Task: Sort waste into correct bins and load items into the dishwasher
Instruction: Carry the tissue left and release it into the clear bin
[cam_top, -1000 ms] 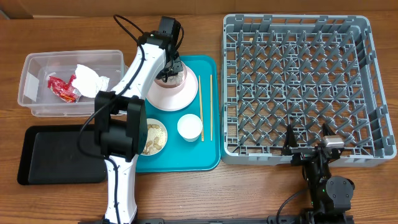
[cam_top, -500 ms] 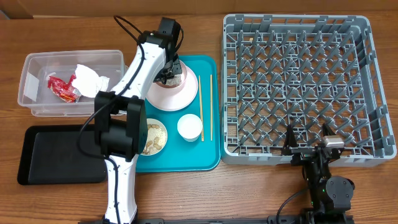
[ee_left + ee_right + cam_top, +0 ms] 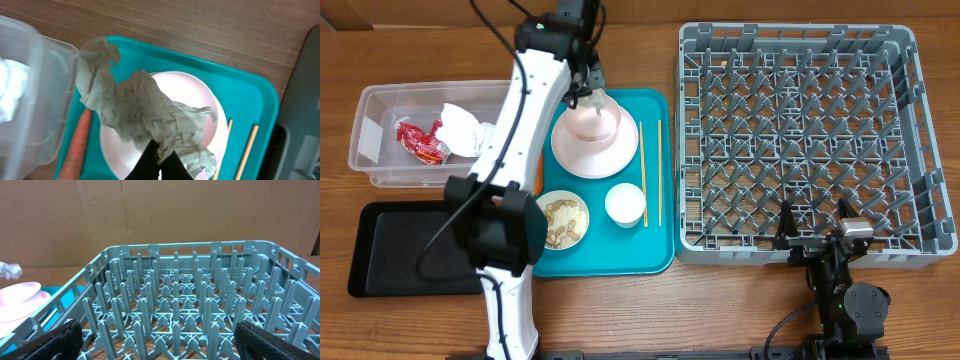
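Left claw (image 3: 158, 159) is pinched shut on the crumpled paper (image 3: 145, 117), which dangles just off its tips, above the pink plate (image 3: 200, 97) (carrot (image 3: 79, 145) beside the plate). Right claw (image 3: 160, 341) gapes wide, with the dish rack (image 3: 200, 305) straight ahead.

place: robot lab bench | cues: cardboard backdrop (image 3: 150, 210), wooden table (image 3: 620, 310) (left arm (image 3: 515, 110) and right arm (image 3: 848, 300) at its edge)

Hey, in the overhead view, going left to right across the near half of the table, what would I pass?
Flat black rectangular tray → whitish bowl of beige food scraps → small white cup → thin wooden chopsticks → large grey plastic dish rack.
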Tool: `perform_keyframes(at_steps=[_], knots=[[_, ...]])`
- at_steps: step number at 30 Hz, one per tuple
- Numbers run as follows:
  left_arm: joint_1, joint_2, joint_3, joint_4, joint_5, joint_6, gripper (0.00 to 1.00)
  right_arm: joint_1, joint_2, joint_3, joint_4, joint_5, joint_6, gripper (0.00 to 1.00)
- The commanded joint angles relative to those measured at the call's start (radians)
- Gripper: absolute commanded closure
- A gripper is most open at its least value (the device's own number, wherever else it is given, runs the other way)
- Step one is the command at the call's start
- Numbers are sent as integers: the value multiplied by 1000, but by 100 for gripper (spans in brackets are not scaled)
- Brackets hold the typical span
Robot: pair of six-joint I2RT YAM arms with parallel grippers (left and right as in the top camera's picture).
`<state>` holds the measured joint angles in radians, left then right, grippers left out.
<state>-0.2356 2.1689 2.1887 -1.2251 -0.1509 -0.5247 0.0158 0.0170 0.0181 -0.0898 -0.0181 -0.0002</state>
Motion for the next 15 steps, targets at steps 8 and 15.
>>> perform_keyframes(at_steps=[8, 15], knots=[[185, -60, 23, -87, -8, 1, 96, 7, -1, -10, 5, 9, -4, 0], [314, -60, 23, -149, -3, 0, 96, 7, -1, -10, 5, 8, -4, 0]])
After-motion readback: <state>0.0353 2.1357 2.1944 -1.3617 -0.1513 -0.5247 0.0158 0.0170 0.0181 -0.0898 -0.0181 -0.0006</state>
